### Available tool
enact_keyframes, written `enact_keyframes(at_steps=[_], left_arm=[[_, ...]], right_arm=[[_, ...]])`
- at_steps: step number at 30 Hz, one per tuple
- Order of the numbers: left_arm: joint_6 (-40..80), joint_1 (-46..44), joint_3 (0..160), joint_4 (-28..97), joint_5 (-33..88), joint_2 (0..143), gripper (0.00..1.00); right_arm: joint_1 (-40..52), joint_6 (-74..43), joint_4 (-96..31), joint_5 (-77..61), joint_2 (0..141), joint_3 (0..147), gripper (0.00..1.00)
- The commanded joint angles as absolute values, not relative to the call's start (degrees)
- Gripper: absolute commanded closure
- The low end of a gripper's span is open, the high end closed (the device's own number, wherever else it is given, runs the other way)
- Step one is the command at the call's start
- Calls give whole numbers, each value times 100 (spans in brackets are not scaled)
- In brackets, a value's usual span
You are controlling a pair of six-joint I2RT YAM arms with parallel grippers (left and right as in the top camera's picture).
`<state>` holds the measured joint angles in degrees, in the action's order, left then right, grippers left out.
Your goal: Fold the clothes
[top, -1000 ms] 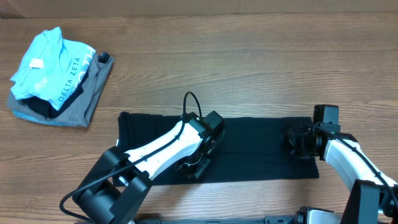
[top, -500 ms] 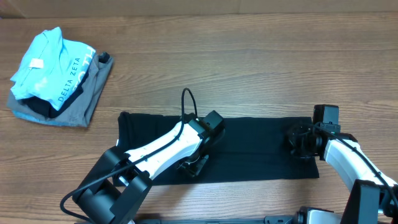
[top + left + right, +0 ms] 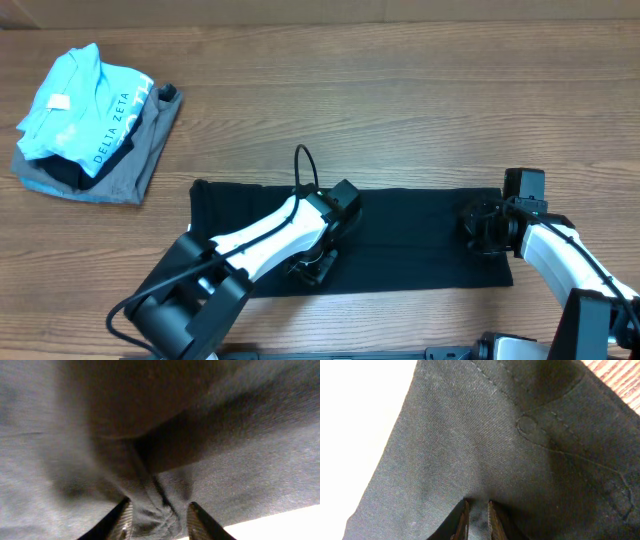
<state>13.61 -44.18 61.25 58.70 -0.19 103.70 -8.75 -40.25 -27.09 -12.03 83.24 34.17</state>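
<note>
The clothes, a plain black garment, lie flat as a long strip across the near middle of the wooden table. My left gripper (image 3: 312, 268) is down on the strip's front edge near its middle. In the left wrist view the left gripper (image 3: 159, 512) is open, with a wrinkled bunch of the dark fabric (image 3: 225, 460) standing between the jaws. My right gripper (image 3: 483, 232) is at the strip's right end. In the right wrist view the right gripper (image 3: 478, 506) is shut on a thin fold of the black cloth (image 3: 470, 435).
A light blue shirt lettered "DELTA ZETA" (image 3: 70, 100) lies on a grey folded garment (image 3: 140, 165) at the back left. Bare wooden table (image 3: 400, 100) stretches behind the black strip.
The left jaws have opened off the bunch of fabric they were pinching. The left arm shifted only slightly. The right arm and the black garment have not moved.
</note>
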Motion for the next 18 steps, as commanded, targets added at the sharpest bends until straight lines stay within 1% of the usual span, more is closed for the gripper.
enact_keyframes(at_steps=[1, 2, 5, 10, 13, 18], left_arm=[[1422, -4475, 6077, 5863, 148, 10619, 75], [1431, -4475, 6080, 5865, 148, 10619, 83], [1446, -4471, 6101, 5885, 128, 10606, 89], [1594, -4471, 6287, 6180, -75, 10597, 92], [1590, -4471, 6547, 6512, -193, 10595, 96], [1559, -4484, 6980, 6770, -110, 10595, 96]], right_arm=[[-875, -4029, -2902, -902, 8499, 3177, 82], [-875, -4029, -2902, -902, 8499, 3177, 82], [-875, -4029, -2899, -899, 8499, 3177, 82], [-875, -4029, -2902, -899, 8499, 3177, 82], [-875, -4029, -2899, -899, 8499, 3177, 82], [-875, -4029, -2899, -899, 8499, 3177, 82]])
